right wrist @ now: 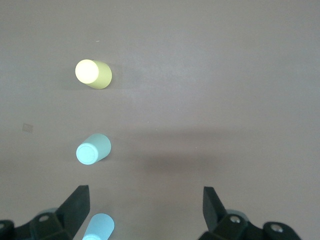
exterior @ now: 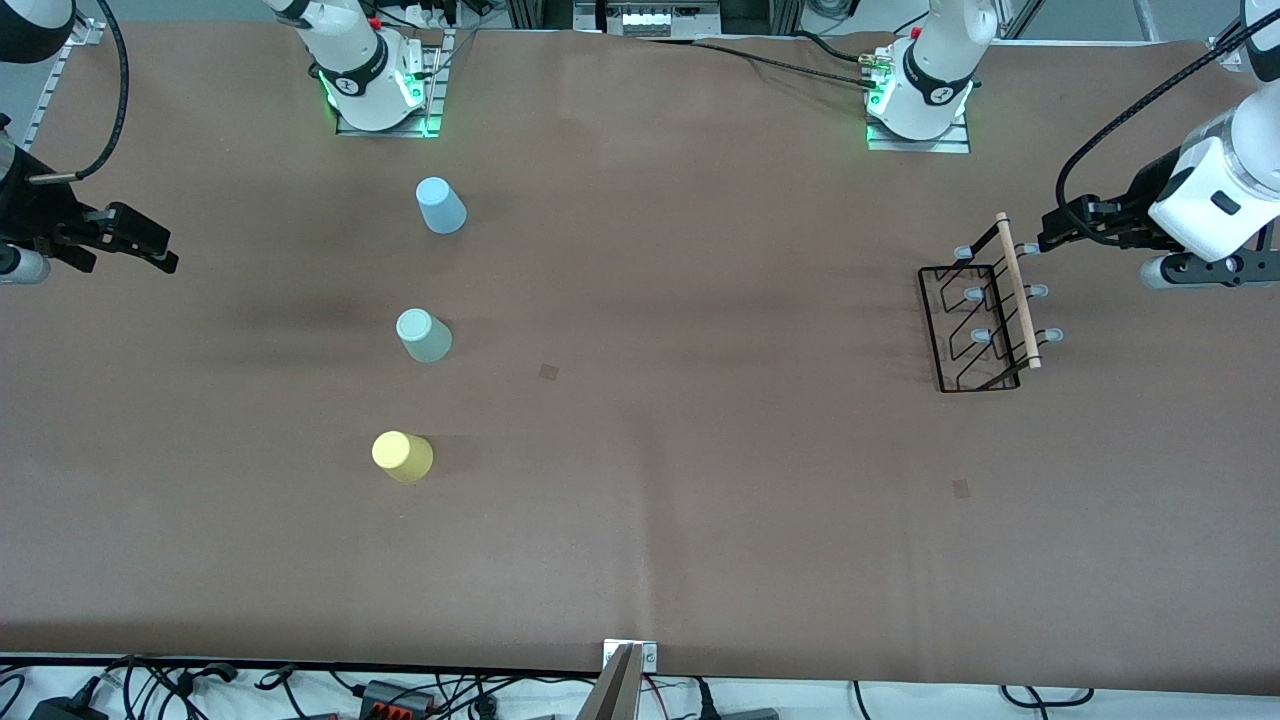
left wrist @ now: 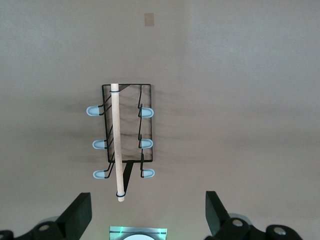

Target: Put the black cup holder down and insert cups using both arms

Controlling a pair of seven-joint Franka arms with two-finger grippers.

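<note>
Nothing is held yet; the opening step, fetching the black cup holder (exterior: 985,320), is in hand. Nearest the front camera stands the yellow cup (exterior: 402,456), then the mint green cup (exterior: 424,335), then the light blue cup (exterior: 440,205), all upside down on the table (exterior: 700,500), toward the waiting right claw (exterior: 140,245), fingers spread. The holder stands just beside the left claw (exterior: 1065,228), also spread; its wooden rod (left wrist: 117,145) points toward that claw, its long axis running from the camera toward the bases. Next, I judge, the claw must close on the rod.

We see a plain brown table covering (exterior: 640,500), a thin black wire cup holder (exterior: 975,325) with pale wooden rod, and light blue (exterior: 441,206), mint green (exterior: 424,336) and yellow plastic cups (exterior: 402,456).
</note>
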